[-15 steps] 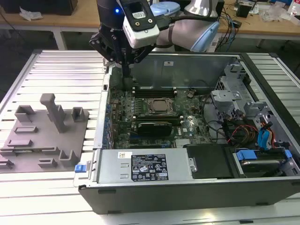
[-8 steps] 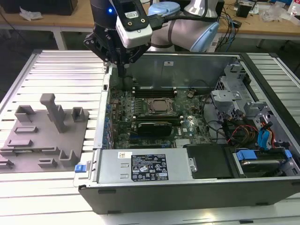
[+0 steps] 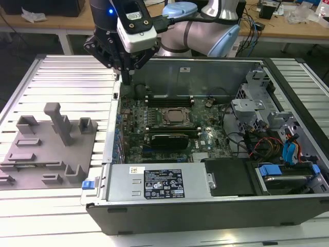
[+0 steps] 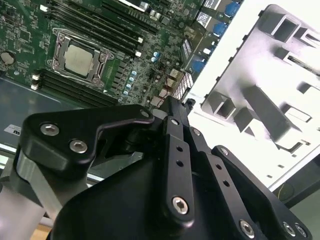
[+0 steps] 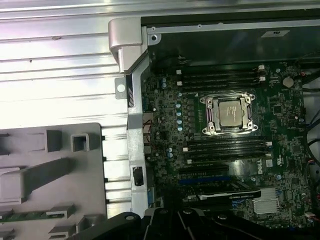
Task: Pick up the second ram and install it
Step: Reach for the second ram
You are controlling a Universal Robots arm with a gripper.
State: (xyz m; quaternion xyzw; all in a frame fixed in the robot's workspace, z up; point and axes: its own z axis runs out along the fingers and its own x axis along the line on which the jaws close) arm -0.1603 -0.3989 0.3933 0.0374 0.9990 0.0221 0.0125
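The second ram (image 5: pixel 31 216) is a thin green stick lying in a slot of the grey holder block (image 5: pixel 55 170) in the first wrist view. In the exterior view my gripper (image 3: pixel 126 77) hangs over the far corner of the open computer case (image 3: pixel 154 211), on the exterior view's left, between the holder block (image 3: pixel 46 146) and the motherboard (image 3: pixel 169 123). Its fingers taper together to a narrow tip and nothing shows between them. The second wrist view looks along the black gripper (image 4: pixel 170 104) toward the motherboard's dark memory slots (image 5: pixel 222 147) beside the silver processor (image 5: pixel 230 112).
The case wall (image 5: pixel 132 115) stands between the holder block and the motherboard. A power supply box (image 3: pixel 154 182) fills the case's near side; drive cages and cables (image 3: pixel 267 128) crowd the exterior view's right. The ribbed metal table (image 3: pixel 67 77) lies around the case.
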